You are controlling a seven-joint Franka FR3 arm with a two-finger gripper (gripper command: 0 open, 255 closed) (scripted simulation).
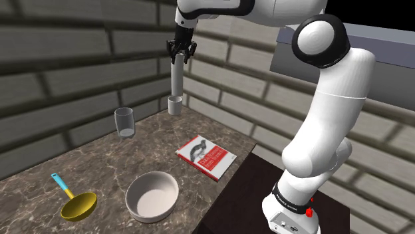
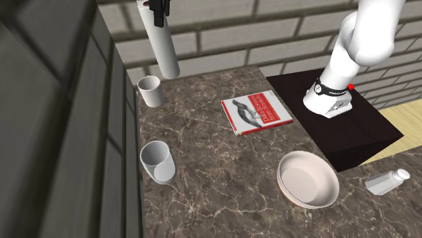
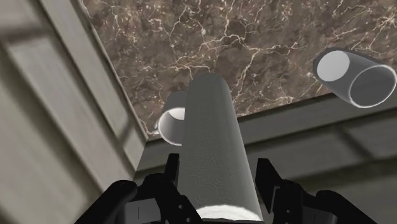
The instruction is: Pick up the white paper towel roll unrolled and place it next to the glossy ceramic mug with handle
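My black gripper (image 1: 180, 57) is shut on the upper end of a long pale grey paper towel roll (image 1: 177, 81), which hangs upright in the air. The roll's lower end hovers just above a small pale mug (image 1: 175, 104) at the far corner of the marble table (image 1: 100, 166); no handle shows on it. In the second exterior view the gripper (image 2: 159, 9) holds the roll (image 2: 165, 49) slightly tilted over the mug (image 2: 149, 91). In the wrist view the roll (image 3: 219, 146) is clasped between both fingers (image 3: 170, 173), with the mug (image 3: 169, 124) just behind it.
A clear glass (image 1: 124, 123) (image 2: 157, 162) stands near the brick wall. A red-and-white book (image 1: 205, 157), a white bowl (image 1: 152, 196) and a yellow pan with a blue handle (image 1: 78, 205) lie nearer. A small shaker (image 2: 385, 181) lies on the marble table beside the white bowl.
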